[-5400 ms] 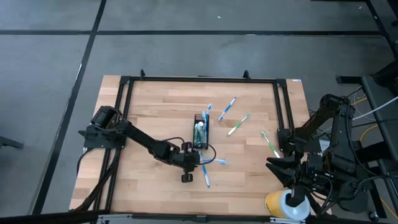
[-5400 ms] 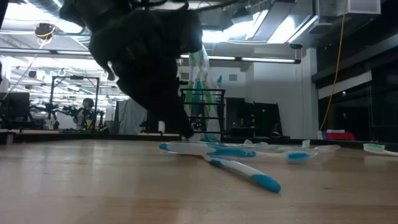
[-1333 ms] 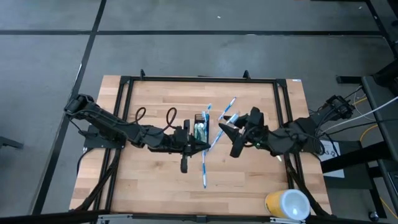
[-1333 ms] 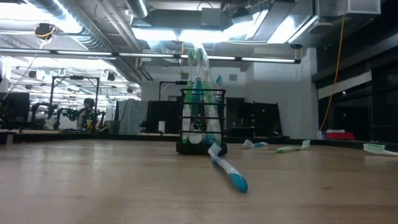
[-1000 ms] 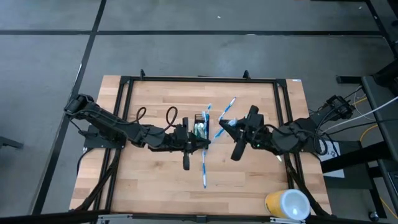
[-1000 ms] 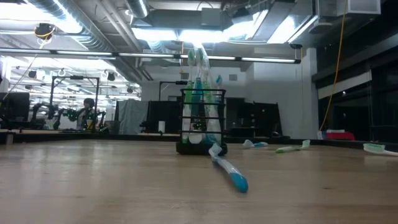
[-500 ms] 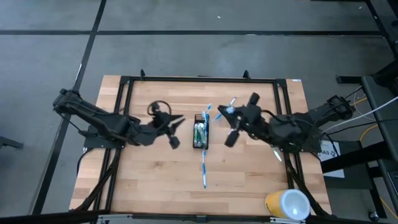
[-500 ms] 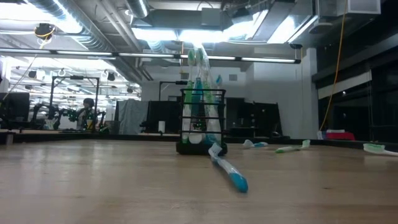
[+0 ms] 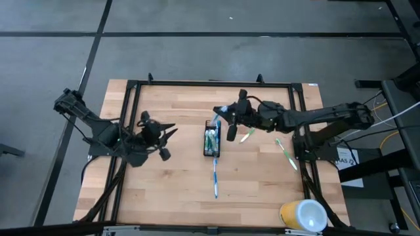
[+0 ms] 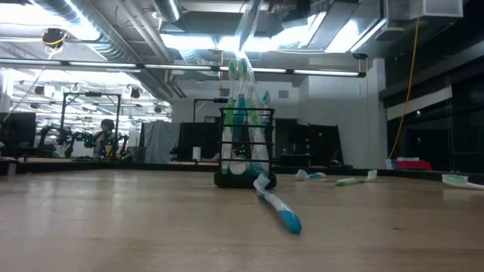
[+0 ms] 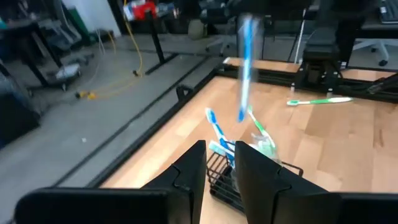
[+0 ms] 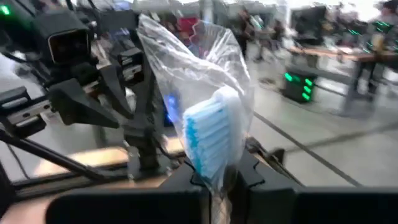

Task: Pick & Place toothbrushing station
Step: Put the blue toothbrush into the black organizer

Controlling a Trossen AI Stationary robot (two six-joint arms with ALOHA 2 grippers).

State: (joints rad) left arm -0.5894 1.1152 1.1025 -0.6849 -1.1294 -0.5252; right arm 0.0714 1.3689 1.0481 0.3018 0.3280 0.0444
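Observation:
The black mesh holder (image 9: 210, 139) stands at the table's middle with several toothbrushes upright in it; it also shows in the low view (image 10: 246, 147). My right gripper (image 9: 223, 115) hovers above the holder's far end, shut on a blue-white toothbrush (image 12: 210, 137) in a clear wrapper. My left gripper (image 9: 169, 130) is open and empty, left of the holder. A blue-white toothbrush (image 9: 215, 177) lies on the table, its far end against the holder's near foot. My right gripper pinches the wrapped toothbrush between its two fingers (image 12: 249, 174), just behind the bristle head (image 12: 214, 155), which sticks out past the fingers. The brush (image 11: 245, 62) is lifted clear of the table and stands nearly upright above the holder.
A green-white toothbrush (image 9: 249, 134) lies right of the holder, and another (image 9: 285, 152) lies near the right frame rail. The yellow-and-white cup (image 9: 303, 215) stands at the near right corner. A black frame (image 9: 210, 84) borders the table.
My left gripper has taken the blue-white toothbrush off the table near the holder's near end, lifted it, and handed it to my right gripper, which has carried it toward the table's left and far edge, over the holder. My left gripper has drawn back from the holder toward the table's left edge.

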